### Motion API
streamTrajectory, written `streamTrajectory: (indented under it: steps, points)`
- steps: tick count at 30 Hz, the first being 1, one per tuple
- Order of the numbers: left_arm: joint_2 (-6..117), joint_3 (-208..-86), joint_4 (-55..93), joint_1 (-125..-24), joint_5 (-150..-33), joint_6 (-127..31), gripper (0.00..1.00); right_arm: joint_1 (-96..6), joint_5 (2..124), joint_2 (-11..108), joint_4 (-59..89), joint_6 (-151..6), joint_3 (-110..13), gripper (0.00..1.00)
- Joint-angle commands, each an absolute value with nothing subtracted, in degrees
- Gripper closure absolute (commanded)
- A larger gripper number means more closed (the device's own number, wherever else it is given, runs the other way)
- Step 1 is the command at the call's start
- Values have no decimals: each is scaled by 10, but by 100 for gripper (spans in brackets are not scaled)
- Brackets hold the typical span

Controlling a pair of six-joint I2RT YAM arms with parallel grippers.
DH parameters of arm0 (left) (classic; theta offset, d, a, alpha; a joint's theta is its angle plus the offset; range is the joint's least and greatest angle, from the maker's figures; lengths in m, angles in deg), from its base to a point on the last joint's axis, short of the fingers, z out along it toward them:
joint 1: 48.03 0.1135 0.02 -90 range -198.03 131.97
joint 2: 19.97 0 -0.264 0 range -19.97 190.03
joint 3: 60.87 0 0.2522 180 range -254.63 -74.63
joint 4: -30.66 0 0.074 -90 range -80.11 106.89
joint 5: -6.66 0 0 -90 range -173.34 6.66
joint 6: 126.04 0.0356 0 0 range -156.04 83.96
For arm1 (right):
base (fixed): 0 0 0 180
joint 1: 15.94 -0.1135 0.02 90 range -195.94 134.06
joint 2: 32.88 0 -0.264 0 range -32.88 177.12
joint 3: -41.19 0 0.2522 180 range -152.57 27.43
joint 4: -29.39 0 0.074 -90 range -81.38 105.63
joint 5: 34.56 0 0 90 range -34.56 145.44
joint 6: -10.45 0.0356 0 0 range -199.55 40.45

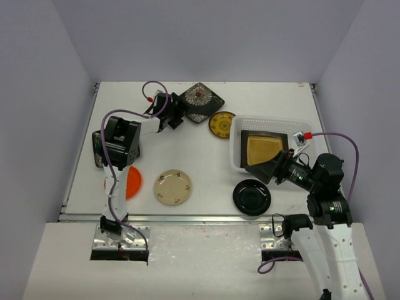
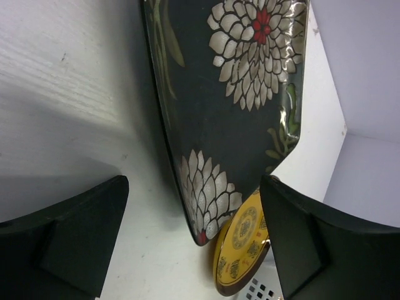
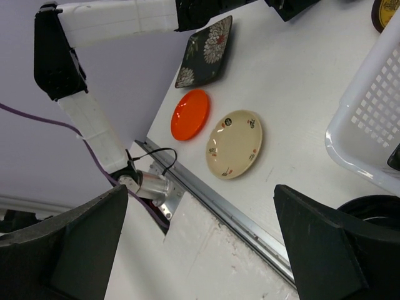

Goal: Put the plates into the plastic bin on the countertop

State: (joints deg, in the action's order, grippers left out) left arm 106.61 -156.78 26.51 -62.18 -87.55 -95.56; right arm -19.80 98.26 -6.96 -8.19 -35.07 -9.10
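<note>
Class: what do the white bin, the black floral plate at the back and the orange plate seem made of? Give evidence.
White bin: likely moulded plastic, slightly translucent; lattice holes in its walls.
Black floral plate: probably glazed ceramic or melamine; shiny highlights over printed flowers.
Orange plate: smooth, uniform, glossy; plastic or glazed ceramic, unclear which.

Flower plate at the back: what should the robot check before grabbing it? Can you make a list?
1. Left pincer open: ok.
2. Black floral plate lined up between its fingers: ok.
3. Yellow plate clear of the floral plate: cannot tell.
4. Plastic bin has room beside the amber plate: ok.
5. Right pincer away from the bin: not ok, it hangs over the near wall.
</note>
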Motion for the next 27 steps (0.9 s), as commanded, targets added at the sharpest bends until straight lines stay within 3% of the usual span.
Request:
streamTrajectory:
  steps: [1,2,10,13,14,20,23,27]
  points:
    - [1119,-1569,244,-614,-868,-976,24,-195,965,-93,-86,-384,-112,1]
    - [1121,-1578,241,-612,-874,-976,24,-195,958,-95,-89,-384,-113,1]
    - [1169,-1629,227,-608,-897,-973,60,-195,963,-101,-95,-391,-102,1]
    - [1179,-1629,227,-606,-909,-983,96,-195,953,-107,-103,-400,-103,1]
    - [1175,-1619,233,-606,-912,-986,100,-195,951,-107,-107,-404,-105,1]
    - [1005,-1460,326,-598,-836,-1015,100,-195,937,-98,-121,-422,-105,1]
    - [847,-1371,344,-591,-752,-998,100,-195,932,-92,-119,-422,-102,1]
    - [705,-1314,375,-585,-770,-932,100,-195,947,-73,-74,-425,-88,1]
